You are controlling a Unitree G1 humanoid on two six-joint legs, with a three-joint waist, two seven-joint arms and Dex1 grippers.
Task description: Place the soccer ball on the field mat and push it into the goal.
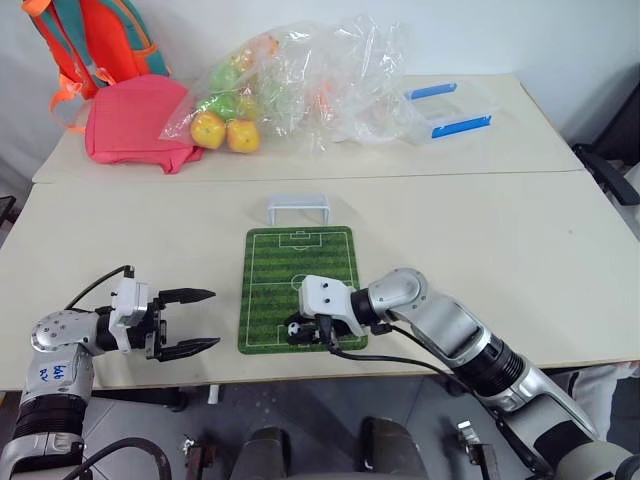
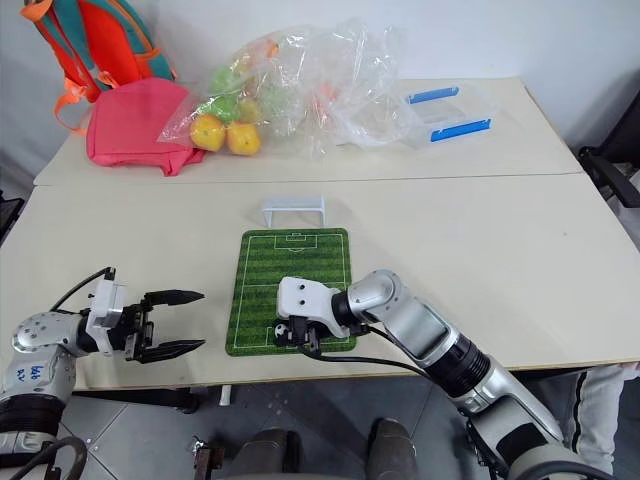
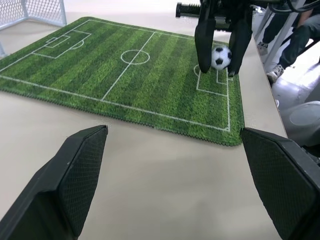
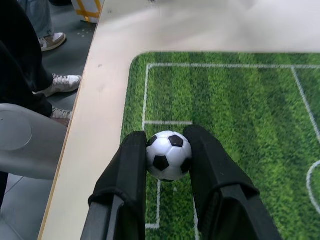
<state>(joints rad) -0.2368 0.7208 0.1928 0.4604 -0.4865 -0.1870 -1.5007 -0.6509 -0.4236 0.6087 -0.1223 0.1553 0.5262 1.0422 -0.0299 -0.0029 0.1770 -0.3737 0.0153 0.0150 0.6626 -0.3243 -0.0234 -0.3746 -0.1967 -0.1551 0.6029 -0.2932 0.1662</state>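
Down at the mat's (image 1: 300, 275) near end, the right gripper (image 4: 167, 160) pinches the ball (image 4: 168, 154) between its two fingers, just over the penalty box by the table's (image 1: 500, 250) front edge. Beside the mat's left edge, the left gripper (image 1: 195, 320) hovers, fingers spread wide and empty. Beyond the mat's far end stands the goal (image 1: 297, 207).

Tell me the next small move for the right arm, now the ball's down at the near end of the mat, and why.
Probably open the right gripper and let go: its fingers clamp the soccer ball over the near penalty box of the field mat, apparently at the turf. The goal stands beyond the far end, so the push comes next.
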